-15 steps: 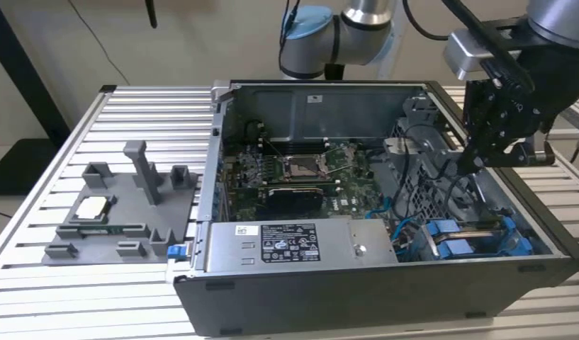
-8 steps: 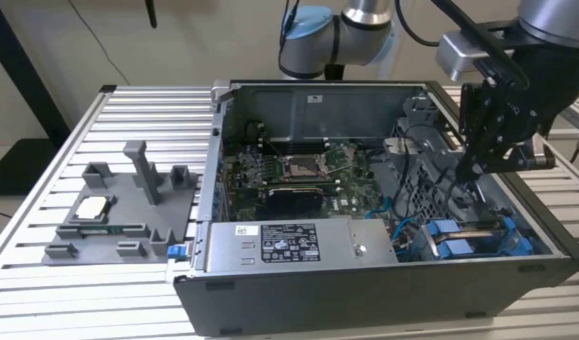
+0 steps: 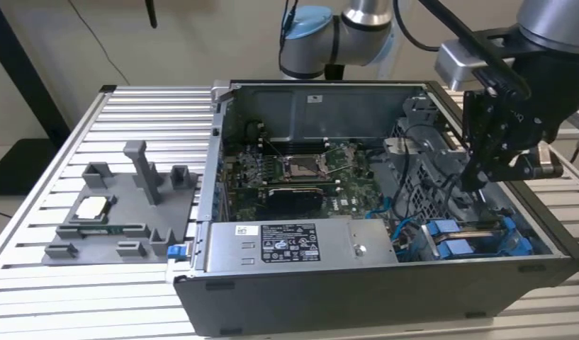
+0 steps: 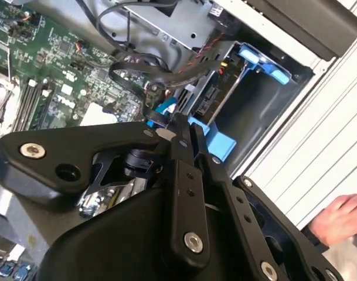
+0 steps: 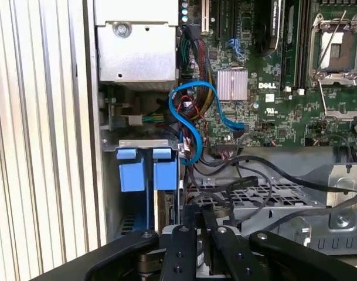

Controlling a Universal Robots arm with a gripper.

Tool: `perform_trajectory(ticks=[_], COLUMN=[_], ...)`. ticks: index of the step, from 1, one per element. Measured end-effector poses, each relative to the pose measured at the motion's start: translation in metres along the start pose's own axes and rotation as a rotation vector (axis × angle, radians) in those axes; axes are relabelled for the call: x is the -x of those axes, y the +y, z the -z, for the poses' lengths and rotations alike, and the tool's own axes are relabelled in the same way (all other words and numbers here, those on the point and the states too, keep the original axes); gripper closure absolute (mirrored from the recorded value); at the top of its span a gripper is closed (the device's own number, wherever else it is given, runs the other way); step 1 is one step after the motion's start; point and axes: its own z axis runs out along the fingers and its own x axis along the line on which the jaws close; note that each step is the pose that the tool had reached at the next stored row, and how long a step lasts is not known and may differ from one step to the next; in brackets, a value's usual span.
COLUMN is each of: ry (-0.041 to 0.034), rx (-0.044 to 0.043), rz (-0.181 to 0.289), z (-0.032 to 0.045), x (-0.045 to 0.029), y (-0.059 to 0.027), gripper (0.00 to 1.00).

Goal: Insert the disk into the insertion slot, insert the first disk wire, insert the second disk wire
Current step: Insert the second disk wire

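Gripper (image 3: 475, 184), matte black, above blue plastic-framed disk (image 3: 456, 248).

Soft, even overhead light fills the exterior view: the bench (image 3: 43, 297) slats shine pale, while the inside of the computer case (image 3: 365, 297) sits dimmer. In the second wrist view the bench washes out almost white and the black gripper (image 4: 182, 126) is a dark mass with small glints. In the first wrist view the heatsink (image 5: 233, 84) glares, and the insertion slot (image 5: 130, 209) lies in shadow.
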Motion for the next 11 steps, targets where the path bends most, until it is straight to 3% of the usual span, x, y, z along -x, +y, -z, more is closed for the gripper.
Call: perform_trajectory(ticks=[2, 4, 7, 11], ry=[-0.0006, -0.0015, -0.0030, -0.0064], rx=[-0.0192, -0.0328, -0.0482, -0.0618], rz=[0.002, 0.006, 0.020, 0.046], z=[-0.0001, -0.0008, -0.0027, -0.0065], x=[-0.0040, -0.0065, -0.0068, -0.0073], y=[0.0009, 0.0025, 0.0049, 0.0075], gripper=[0.84, 0.84, 0.84, 0.84])
